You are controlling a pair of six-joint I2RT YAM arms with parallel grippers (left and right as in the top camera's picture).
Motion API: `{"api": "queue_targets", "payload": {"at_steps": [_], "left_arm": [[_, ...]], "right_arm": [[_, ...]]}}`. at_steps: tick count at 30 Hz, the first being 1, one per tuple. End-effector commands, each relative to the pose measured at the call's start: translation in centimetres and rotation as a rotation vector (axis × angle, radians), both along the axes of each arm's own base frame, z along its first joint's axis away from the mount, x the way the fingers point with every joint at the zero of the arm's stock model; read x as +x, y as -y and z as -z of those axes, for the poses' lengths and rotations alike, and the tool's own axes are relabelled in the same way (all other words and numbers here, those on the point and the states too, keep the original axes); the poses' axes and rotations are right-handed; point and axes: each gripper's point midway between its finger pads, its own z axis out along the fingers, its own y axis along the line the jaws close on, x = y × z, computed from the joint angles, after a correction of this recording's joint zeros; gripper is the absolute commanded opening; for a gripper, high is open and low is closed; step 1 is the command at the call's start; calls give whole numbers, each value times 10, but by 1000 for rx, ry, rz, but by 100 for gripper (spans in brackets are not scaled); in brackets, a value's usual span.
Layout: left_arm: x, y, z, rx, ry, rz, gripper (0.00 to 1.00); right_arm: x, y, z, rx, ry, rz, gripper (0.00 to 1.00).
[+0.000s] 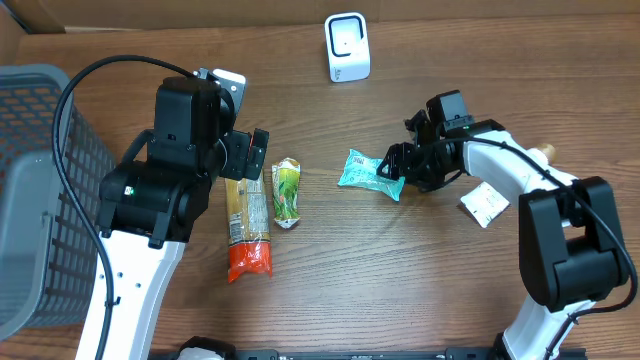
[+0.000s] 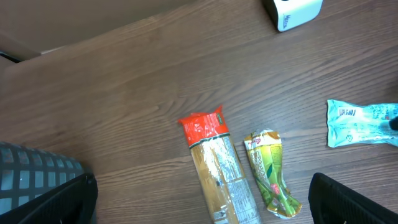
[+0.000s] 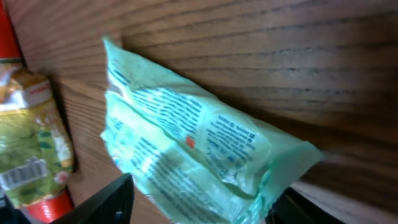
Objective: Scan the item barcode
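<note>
Two grippers observed | left gripper [image 1: 257,155]: spread wide, nothing held | right gripper [image 1: 393,170]: fingers [image 3: 111,204] flanking pale-green crinkled plastic packet [image 1: 362,170], grip undetermined

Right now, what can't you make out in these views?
- Grip: whether the right end effector pinches the teal packet. The right wrist view shows the right fingertip partly behind the packet.
- Teal packet's barcode: print is blurred in the right wrist view and too small overhead.
- Pasta packet: its far end is hidden overhead by the left end effector, and the left wrist view's bottom edge cuts off the near end.
</note>
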Motion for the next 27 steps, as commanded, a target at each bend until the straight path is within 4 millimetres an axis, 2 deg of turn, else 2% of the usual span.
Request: {"api": "queue_targets", "payload": {"at_steps": [1,7,9,13,17,20,22,25,27], "left_arm": [[2,-3,-2,17,5,-1,100],[2,-3,-2,17,5,-1,100],[2,-3,-2,17,5,-1,99],[2,-3,-2,17,5,-1,99],[2,-3,-2,17,5,-1,99],[2,-3,-2,17,5,-1,100],[2,-3,-2,17,5,-1,100],[2,-3,-2,17,5,-1,100],[2,-3,-2,17,5,-1,100]], "right_arm": [[-12,-3,17,-1,-22,-59,65],[-20,-5,34,-13,-56,-95,56],[-22,-6,37,-17,-62,-104,45],[-23,-5,37,-18,-65,-107,17],[-21,-6,31,5,-70,-102,4],[-9,-7,6,76,-60,-97,4],[0,-12,-25,166,-3,-146,4],[11,-20,-88,318,133,-243,4],[15,-21,-118,333,203,-276,4]]}}
